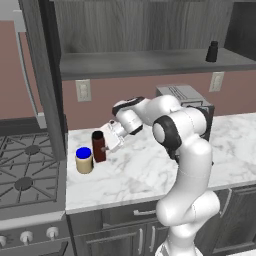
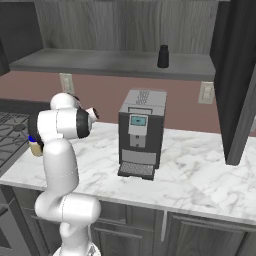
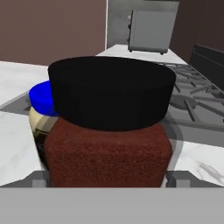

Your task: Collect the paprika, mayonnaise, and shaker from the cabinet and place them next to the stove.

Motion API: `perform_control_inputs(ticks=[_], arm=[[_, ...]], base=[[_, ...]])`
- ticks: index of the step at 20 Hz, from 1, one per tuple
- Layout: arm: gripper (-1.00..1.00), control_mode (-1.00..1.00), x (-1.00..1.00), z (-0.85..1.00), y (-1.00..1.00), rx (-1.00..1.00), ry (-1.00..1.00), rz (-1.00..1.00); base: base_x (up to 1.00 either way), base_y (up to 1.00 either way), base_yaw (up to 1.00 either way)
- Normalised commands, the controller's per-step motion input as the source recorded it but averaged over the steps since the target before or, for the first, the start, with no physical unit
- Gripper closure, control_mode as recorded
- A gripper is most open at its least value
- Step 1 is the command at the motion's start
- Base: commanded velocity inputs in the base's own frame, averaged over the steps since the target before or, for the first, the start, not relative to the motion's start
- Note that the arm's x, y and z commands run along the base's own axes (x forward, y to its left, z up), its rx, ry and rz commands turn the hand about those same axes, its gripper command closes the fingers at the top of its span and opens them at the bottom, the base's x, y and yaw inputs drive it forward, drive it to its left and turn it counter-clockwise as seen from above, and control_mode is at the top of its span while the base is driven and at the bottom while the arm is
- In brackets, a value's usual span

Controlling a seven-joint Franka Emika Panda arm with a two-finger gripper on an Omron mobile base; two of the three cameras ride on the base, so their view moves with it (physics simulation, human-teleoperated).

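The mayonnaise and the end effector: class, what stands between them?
The paprika stands between the mayonnaise and the end effector, clearest in the left base view.

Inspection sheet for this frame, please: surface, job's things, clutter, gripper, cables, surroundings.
Surface: white marble counter beside the stove.
Job's things: paprika upright on the counter next to the mayonnaise, near the stove; shaker on the cabinet shelf.
Clutter: grey coffee machine on the counter.
Gripper: gripper at the paprika, jaws wide on either side, not clamping.
Cables: nothing seen.
Surroundings: wall outlets, dark lower cabinets.
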Motion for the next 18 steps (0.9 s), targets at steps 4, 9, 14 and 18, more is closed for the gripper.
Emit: perform_control_inputs(ticks=[4,9,14,18], arm=[[-1.0,-1.0,0.0,0.0,-0.13,0.0,0.0,0.0],[-1.0,-1.0,0.02,0.0,-0.15,0.0,0.0,0.0],[-1.0,-1.0,0.02,0.0,-0.18,0.0,0.0,-0.01],[-1.0,-1.0,-0.09,0.06,-0.32,0.0,0.0,-0.05]], base=[[0.0,0.0,0.0],[0.0,0.0,0.0],[0.0,0.0,0.0],[0.0,0.0,0.0]])
